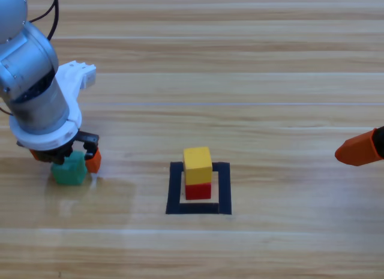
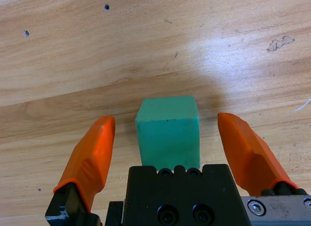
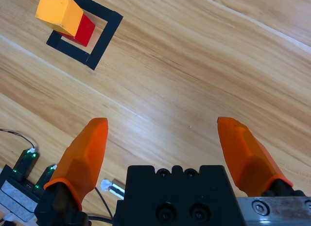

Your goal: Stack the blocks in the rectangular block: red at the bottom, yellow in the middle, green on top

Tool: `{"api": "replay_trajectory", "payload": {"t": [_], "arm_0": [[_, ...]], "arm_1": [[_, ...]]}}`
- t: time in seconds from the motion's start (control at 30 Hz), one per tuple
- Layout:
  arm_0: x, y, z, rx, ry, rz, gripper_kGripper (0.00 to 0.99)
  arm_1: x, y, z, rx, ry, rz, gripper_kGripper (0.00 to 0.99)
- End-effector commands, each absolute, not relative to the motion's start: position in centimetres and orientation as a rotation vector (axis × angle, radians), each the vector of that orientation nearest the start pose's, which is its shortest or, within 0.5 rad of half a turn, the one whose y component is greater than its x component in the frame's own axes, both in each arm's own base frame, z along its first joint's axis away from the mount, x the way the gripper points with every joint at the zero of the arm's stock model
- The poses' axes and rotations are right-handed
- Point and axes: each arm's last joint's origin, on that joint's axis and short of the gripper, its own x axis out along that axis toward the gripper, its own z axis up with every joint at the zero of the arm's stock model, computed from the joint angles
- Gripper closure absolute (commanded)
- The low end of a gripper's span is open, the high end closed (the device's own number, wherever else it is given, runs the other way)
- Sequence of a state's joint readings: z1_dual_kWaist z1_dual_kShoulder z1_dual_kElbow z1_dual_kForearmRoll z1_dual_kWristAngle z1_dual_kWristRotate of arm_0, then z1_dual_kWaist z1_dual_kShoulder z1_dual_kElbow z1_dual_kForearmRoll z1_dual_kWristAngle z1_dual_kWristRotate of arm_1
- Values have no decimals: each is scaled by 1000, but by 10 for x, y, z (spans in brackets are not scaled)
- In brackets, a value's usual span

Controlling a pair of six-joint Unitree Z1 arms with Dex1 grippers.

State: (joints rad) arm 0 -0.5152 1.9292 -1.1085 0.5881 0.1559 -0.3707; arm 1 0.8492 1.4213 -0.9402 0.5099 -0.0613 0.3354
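**Left wrist view: fingers spread around the green cube**

Left wrist view shows the left gripper (image 2: 166, 138) low over the tabletop (image 2: 194, 46), its orange fingers (image 2: 92, 153) released and standing apart on either side of the green cube (image 2: 168, 131), with a gap of bare wood on each side. From above, the same gripper (image 1: 66, 161) sits at the left of the tabletop (image 1: 270, 81), the green cube (image 1: 68, 170) under it and well apart from the black tape square (image 1: 175, 192).

Inside that square the red cube (image 1: 198, 191) rests on the wood with the yellow cube (image 1: 197, 165) stacked on it.

The right gripper (image 3: 163, 148) waits at the right edge, fingers spread with nothing between them; only an orange tip (image 1: 359, 149) shows from above.

No writing or brand can be read. The surface is pale wood planking, scuffed and pitted in places.
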Motion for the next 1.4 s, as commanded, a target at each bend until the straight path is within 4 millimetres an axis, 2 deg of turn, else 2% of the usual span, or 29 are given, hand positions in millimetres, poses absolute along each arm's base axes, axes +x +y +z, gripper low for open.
{"api": "replay_trajectory", "payload": {"t": [0.03, 0.13, 0.23, 0.33, 0.5, 0.6, 0.7, 0.83, 1.0, 1.07, 1.23, 1.33, 1.4], "arm_0": [[292, -163, 182, 181, 1376, -53, 86], [289, -162, 182, 178, 1382, -57, 149], [288, -161, 178, 181, 1394, -53, 292], [285, -159, 174, 180, 1402, -61, 363], [284, -159, 173, 189, 1407, -65, 672], [283, -157, 172, 193, 1413, -64, 797], [283, -158, 181, 182, 1386, -80, 915], [284, -161, 206, 132, 1322, -141, 916], [276, -160, 260, 47, 1223, -223, 929], [274, -162, 275, 12, 1204, -237, 952], [279, -187, 293, -49, 1205, -243, 953], [289, -211, 303, -49, 1224, -236, 955], [297, -236, 312, -24, 1240, -223, 979]], "arm_1": [[165, 173, 288, -158, 1037, 511, 0], [165, 173, 287, -161, 1039, 512, 0], [166, 175, 284, -165, 1049, 508, 0], [166, 175, 283, -167, 1053, 507, 0], [166, 175, 283, -167, 1051, 506, 0], [167, 175, 282, -169, 1055, 505, 0], [167, 175, 282, -170, 1056, 504, 0], [167, 175, 282, -170, 1056, 504, 0], [166, 175, 281, -171, 1059, 504, 0], [166, 175, 281, -172, 1059, 504, 0], [166, 175, 282, -171, 1058, 506, 0], [166, 175, 282, -171, 1058, 506, 0], [166, 175, 282, -171, 1058, 506, 0]]}}
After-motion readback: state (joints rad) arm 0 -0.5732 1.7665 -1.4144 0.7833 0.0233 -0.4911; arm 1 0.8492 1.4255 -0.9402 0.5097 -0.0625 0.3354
